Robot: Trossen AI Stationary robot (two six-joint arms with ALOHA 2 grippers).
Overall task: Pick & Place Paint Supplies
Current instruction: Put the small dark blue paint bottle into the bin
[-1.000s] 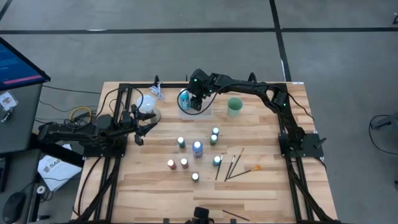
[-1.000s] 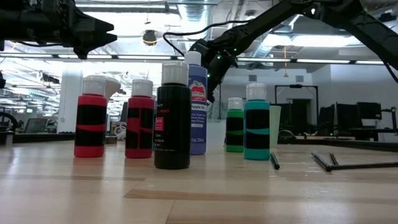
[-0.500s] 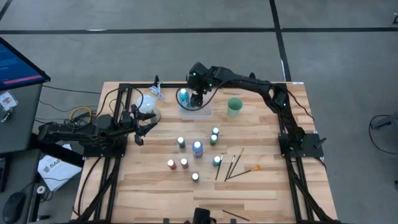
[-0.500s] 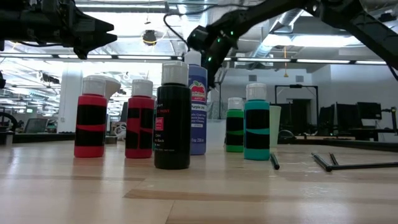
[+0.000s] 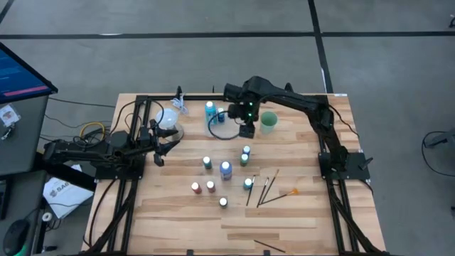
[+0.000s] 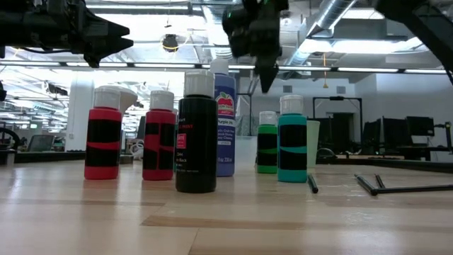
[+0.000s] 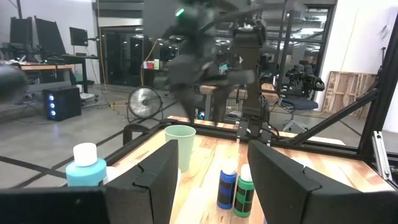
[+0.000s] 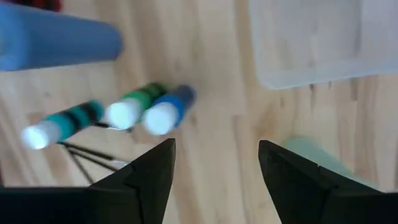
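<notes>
Wooden tabletop (image 5: 170,213), paint bottles clustered centrally.
Right gripper (image 5: 246,131) hovers empty, jaws wide, at four o'clock from the tray-held light-blue bottle (image 5: 210,109); left gripper (image 5: 162,148) waits partly open, empty.

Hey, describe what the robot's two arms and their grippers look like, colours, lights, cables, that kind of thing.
Both arms are dark, nearly black, jointed links. The right gripper sits below a wrist showing small green lights; a dark cable runs along that arm. The left gripper has two pointed dark fingers. In the wrist views each gripper's fingers are blocky, angular black pads.
</notes>
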